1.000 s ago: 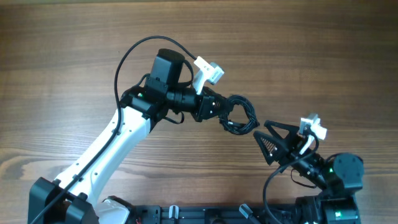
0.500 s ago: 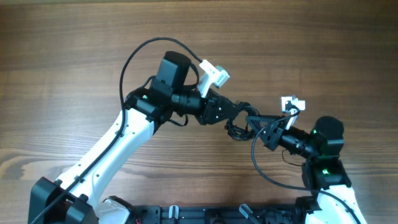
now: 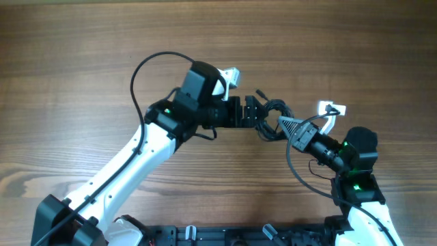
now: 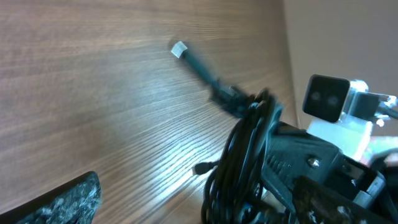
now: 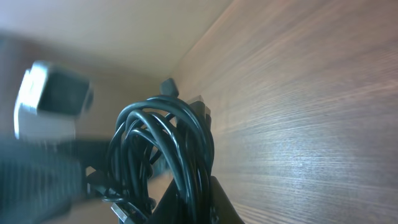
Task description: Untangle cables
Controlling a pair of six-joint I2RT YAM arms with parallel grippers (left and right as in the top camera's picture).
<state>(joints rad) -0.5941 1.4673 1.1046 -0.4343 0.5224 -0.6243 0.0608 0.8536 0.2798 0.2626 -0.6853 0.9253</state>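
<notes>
- The left gripper (image 3: 250,113) has its jaws spread wide, and nothing is between them.
- In the left wrist view both fingers of it show, dark and speckled, at the lower left and lower right. The space beside the lower left finger shows only the bare wooden table (image 4: 93,93).
- The cables (image 3: 271,113) are a small bundle of thin black loops just in front of the left fingertips. I cannot tell if the bundle touches those fingertips.
- The right gripper (image 3: 282,123) has its jaws closed on the cables and pinches the side of the bundle that is away from the left gripper.
- In the right wrist view the cables (image 5: 166,149) stand up from the closed fingertips (image 5: 193,202) as several tight loops. The strands run down between the two fingers.
- In the left wrist view the cables (image 4: 241,158) hang together in front of the right gripper (image 4: 292,165), beyond the open left jaws.
- One strand goes out from the bundle, away from both grippers, and ends in a plug (image 4: 179,49) with a light tip. In the overhead view this plug (image 3: 260,92) points away from the right jaws.
- The bundle is lifted from the table.
</notes>
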